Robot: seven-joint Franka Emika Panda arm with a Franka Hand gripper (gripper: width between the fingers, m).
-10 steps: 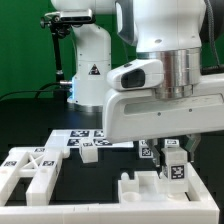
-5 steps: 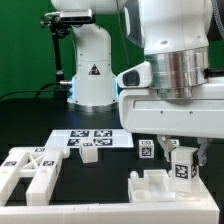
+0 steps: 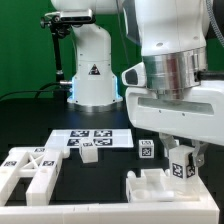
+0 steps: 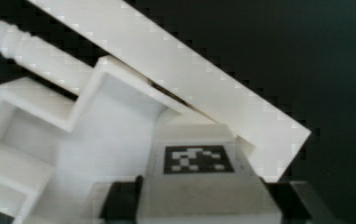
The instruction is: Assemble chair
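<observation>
Matte black table (image 3: 30, 125) under even light, carrying the flat white marker board (image 3: 95, 138) with black-and-white square tags, lying near the middle of the exterior view; plain green backdrop (image 3: 20, 50) behind.

No words or numbers can be read. A black triangle sign (image 3: 91, 70) stands on the white robot base (image 3: 90, 88) at the back. Black-and-white square tags mark the marker board (image 3: 95, 138), the frame (image 3: 28, 168), a small block (image 3: 146, 152) and the tall block (image 3: 181, 168).
</observation>
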